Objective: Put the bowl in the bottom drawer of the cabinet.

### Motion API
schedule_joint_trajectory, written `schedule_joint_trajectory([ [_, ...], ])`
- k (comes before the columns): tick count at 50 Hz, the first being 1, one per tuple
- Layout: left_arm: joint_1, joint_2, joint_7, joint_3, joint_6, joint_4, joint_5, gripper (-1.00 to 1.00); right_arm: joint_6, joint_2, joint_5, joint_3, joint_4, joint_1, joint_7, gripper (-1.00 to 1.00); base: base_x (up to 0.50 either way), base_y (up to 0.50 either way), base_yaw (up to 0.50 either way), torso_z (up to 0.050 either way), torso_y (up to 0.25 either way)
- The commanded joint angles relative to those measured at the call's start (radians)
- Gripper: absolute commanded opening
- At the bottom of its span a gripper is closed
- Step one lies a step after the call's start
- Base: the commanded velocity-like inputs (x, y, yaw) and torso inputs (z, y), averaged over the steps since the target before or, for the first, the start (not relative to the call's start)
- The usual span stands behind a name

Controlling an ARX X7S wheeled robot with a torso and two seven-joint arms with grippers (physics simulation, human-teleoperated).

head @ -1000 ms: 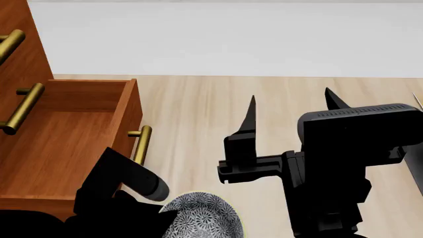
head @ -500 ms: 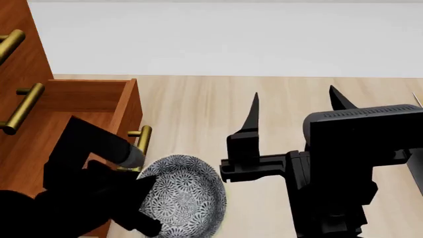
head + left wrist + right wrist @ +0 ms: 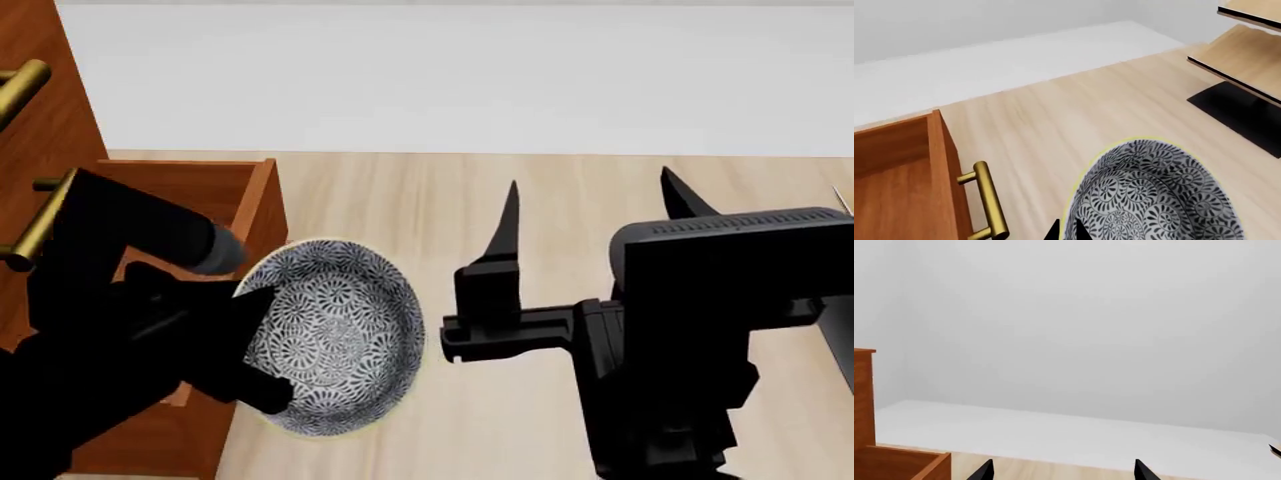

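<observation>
Bowl [image 3: 336,335] pinched at rim by left fingers [image 3: 254,300], beside open bottom drawer [image 3: 200,195]; right fingers [image 3: 511,225] spread, empty.

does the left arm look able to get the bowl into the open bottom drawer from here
Probably yes. The left gripper holds the bowl just beside the pulled-out bottom drawer, whose inside looks bare; only its front wall and brass handle lie between.
</observation>
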Motion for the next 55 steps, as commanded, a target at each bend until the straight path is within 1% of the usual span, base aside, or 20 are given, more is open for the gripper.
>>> schedule_joint_trajectory([
  [1,-0.052,-0.012,-0.048,-0.023,-0.013,0.0,-0.018,-1.0,-0.042,0.002,-0.015,-0.011,0.022,-0.006,-0.018,1.0,0.0,0.0,0.0,0.0,0.01],
  [13,-0.115,-0.029,-0.083,-0.046,-0.028,-0.013,-0.041,-1.0,-0.094,0.008,-0.044,-0.031,0.036,-0.018,-0.036,1.0,0.0,0.0,0.0,0.0,0.0],
  [26,-0.164,-0.05,-0.099,-0.051,-0.031,-0.037,-0.026,-1.0,-0.119,0.015,-0.054,-0.04,0.042,-0.034,-0.044,1.0,0.0,0.0,0.0,0.0,0.0],
  [42,-0.209,-0.067,-0.081,-0.024,-0.009,-0.09,0.055,-1.0,-0.162,0.02,-0.063,-0.037,0.054,-0.056,-0.057,1.0,0.0,0.0,0.0,0.0,0.001],
  [55,-0.241,-0.063,-0.062,0.025,0.016,-0.141,0.144,-1.0,-0.197,0.02,-0.071,-0.046,0.075,-0.054,-0.075,1.0,0.0,0.0,0.0,0.0,0.001],
])
